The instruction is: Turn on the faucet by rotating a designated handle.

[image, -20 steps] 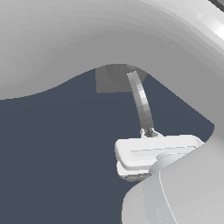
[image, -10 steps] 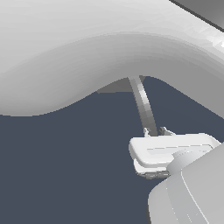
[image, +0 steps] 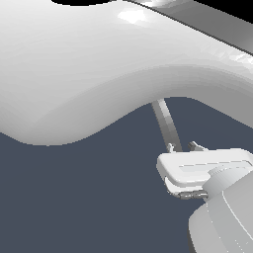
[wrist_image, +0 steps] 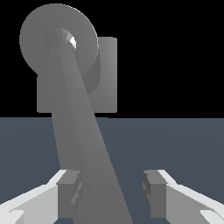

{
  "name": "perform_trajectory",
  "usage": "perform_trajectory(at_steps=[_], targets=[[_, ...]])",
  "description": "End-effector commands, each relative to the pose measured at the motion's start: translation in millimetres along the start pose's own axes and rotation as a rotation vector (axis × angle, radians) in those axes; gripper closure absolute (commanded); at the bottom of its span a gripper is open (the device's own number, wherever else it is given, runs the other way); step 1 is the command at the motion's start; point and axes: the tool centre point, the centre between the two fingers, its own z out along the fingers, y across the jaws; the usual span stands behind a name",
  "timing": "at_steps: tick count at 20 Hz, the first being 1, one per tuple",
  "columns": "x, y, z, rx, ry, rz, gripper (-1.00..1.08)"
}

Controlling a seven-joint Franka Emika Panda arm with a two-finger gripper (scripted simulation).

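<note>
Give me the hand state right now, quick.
Hand: open, holding nothing; the handle runs between the fingers, close against one, with a clear gap to the other.

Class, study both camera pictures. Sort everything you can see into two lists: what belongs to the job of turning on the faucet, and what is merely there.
Belongs to the job:
- faucet, with square plate and round hub
- handle, the long grey bar
- pincer, open, the bar lying against one finger

Merely there:
- robot arm, blocking much of the exterior view
- dark floor
</note>
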Motion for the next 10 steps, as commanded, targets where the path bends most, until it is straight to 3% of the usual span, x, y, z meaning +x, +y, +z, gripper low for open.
perform_trajectory(at_steps=[1,10], targets=[[-28.3,-22.7,19.1,0.065,-0.045,0.035,1.08],[-5.3,4.0,23.8,0.067,-0.043,0.037,1.08]])
